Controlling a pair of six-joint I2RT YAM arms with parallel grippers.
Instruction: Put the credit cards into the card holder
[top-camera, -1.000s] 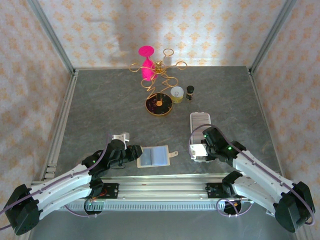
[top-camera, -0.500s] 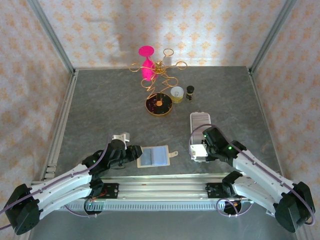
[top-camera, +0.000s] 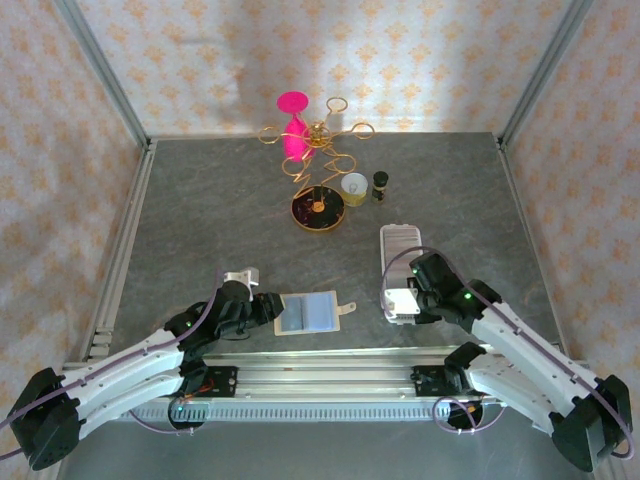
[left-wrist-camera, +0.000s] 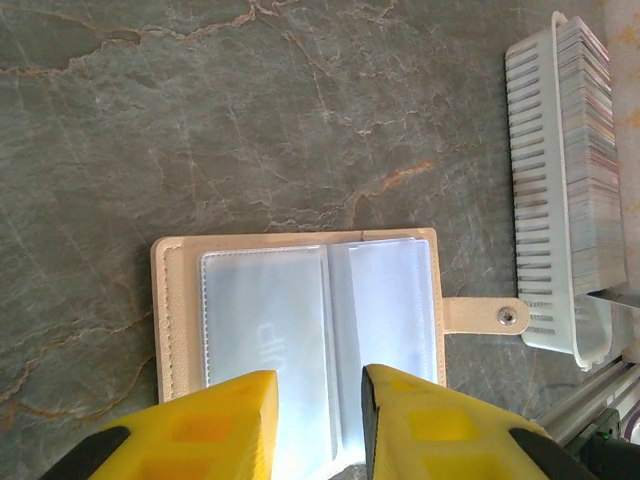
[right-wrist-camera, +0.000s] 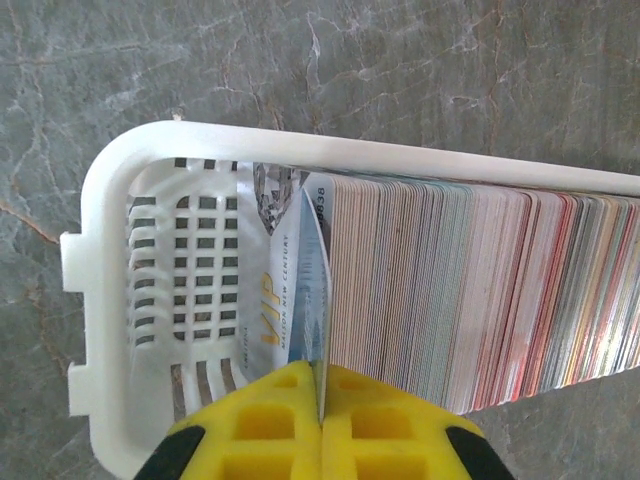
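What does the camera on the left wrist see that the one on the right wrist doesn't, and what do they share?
Left wrist, not right: the open card holder with clear sleeves and a snap tab, the left gripper open over its near edge. Right wrist, not left: the right gripper shut on one card at the end of the stack. Both: the white tray of cards on the grey table.
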